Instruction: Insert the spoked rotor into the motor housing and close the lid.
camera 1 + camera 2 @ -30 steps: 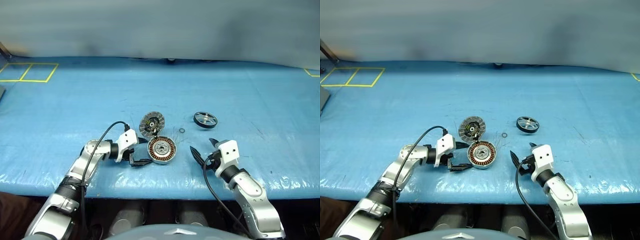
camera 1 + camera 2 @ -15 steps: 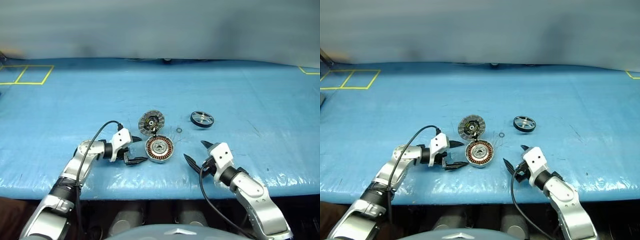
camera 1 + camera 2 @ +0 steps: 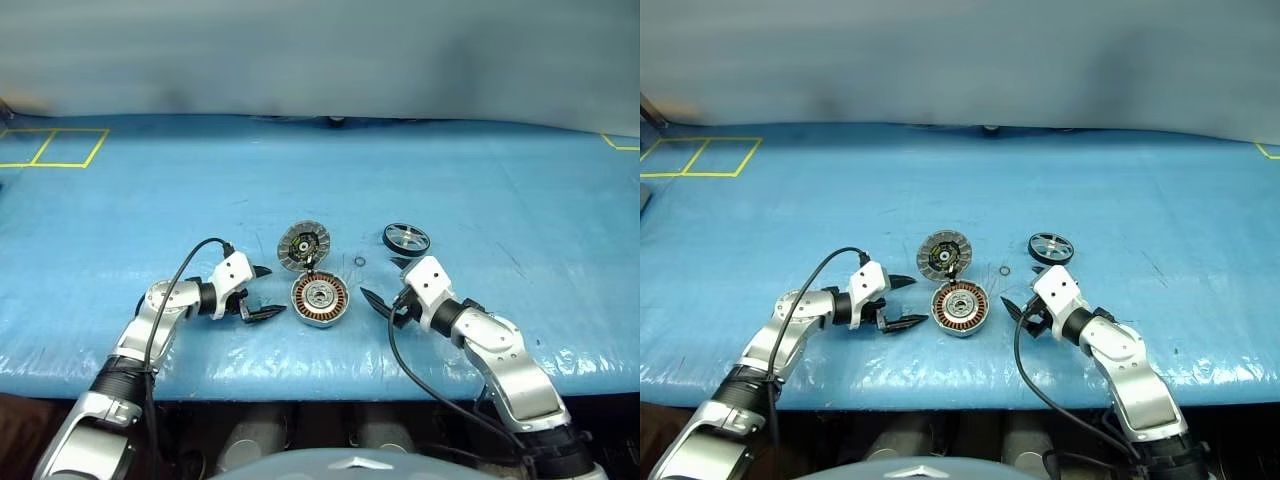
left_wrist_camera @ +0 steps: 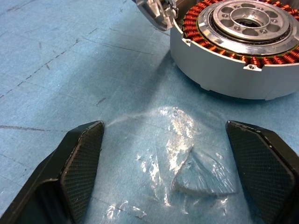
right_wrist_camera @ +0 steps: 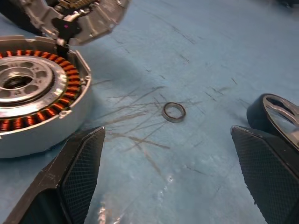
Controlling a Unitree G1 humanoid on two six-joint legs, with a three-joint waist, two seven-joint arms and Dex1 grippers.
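**Spoked rotor lies apart, both claws released**

The spoked rotor [image 3: 406, 238], a black-rimmed wheel with silver spokes, lies on the blue table [image 3: 500, 180], right of the silver-grey motor housing [image 3: 320, 299] with copper windings. We see its round grey lid [image 3: 303, 245] hinged open. Left claw [image 3: 261, 292] and right claw [image 3: 387, 287] flank the housing, empty.

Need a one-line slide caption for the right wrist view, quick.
Open right gripper facing the small ring, with the motor housing and the spoked rotor to either side.
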